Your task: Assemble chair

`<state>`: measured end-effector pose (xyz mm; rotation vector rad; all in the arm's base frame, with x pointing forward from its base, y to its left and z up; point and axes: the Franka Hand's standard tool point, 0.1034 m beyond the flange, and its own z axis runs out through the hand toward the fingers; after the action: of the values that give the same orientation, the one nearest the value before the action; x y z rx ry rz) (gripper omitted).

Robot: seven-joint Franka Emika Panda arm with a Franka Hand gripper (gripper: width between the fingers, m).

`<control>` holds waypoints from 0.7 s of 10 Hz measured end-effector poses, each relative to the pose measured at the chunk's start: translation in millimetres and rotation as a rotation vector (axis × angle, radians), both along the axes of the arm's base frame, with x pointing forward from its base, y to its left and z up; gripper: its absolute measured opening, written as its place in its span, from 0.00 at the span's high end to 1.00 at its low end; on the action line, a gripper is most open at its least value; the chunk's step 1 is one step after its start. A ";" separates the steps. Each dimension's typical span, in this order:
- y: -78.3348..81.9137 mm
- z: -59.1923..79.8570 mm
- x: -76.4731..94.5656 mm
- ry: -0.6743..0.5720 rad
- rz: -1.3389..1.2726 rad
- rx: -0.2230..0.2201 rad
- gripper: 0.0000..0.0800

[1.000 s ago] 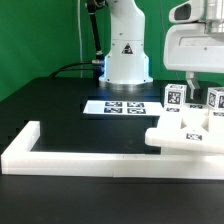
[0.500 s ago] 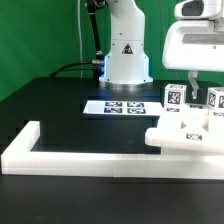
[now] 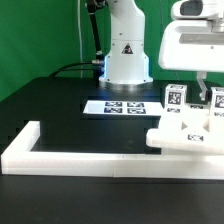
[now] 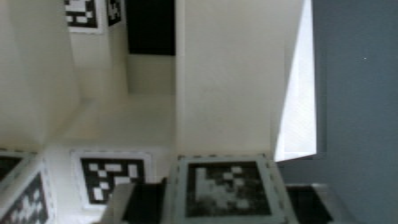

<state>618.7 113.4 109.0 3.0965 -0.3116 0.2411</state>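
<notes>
White fills much of the wrist view, the fingers just show at its bottom edge, and in the exterior view the gripper (image 3: 212, 92) is cut off by the frame's right edge and hidden behind the camera housing above it. Its fingers are apart, but whether they hold anything cannot be told from either picture.

Right under the wrist camera stand tall white upright bars (image 4: 231, 80) of the chair, rising from a flat white slab (image 4: 89, 125). Square black-and-white tags lie on the near faces: one sharp tag (image 4: 111, 175) on the slab and one blurred tag (image 4: 228, 188) on the end of the widest bar. Another tag (image 4: 89, 12) shows on a far upright. These tags carry block patterns only, no readable letters.

In the exterior view the chair parts (image 3: 190, 135) sit at the exterior view's right, resting on the black table (image 3: 50, 100) just inside the long low white border rail (image 3: 70, 155). A flat stepped slab lies lowest, and tagged upright pieces (image 3: 174, 97) stand behind it, beneath the gripper.

Further back, near the middle, the marker board (image 3: 120, 105) lies flat on the table in front of the robot base (image 3: 126, 50). A black triangular warning label (image 3: 126, 47) is stuck on the base; its symbol is too small to read. A green backdrop (image 3: 40, 30) stands behind everything.
</notes>
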 end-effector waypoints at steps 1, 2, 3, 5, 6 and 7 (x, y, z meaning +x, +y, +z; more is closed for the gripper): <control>0.0 -0.2 0.0 -0.001 -0.033 0.005 0.65; 0.0 -0.2 0.0 -0.001 -0.034 0.005 0.65; 0.2 -0.3 -0.1 -0.001 -0.050 0.009 0.65; -3.5 0.0 0.7 -0.009 -0.260 0.040 0.65; -5.2 0.1 1.0 -0.013 -0.354 0.053 0.65; -4.6 0.1 1.0 -0.016 -0.420 0.064 0.65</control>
<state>619.7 108.8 109.1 2.9916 -0.9681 0.2468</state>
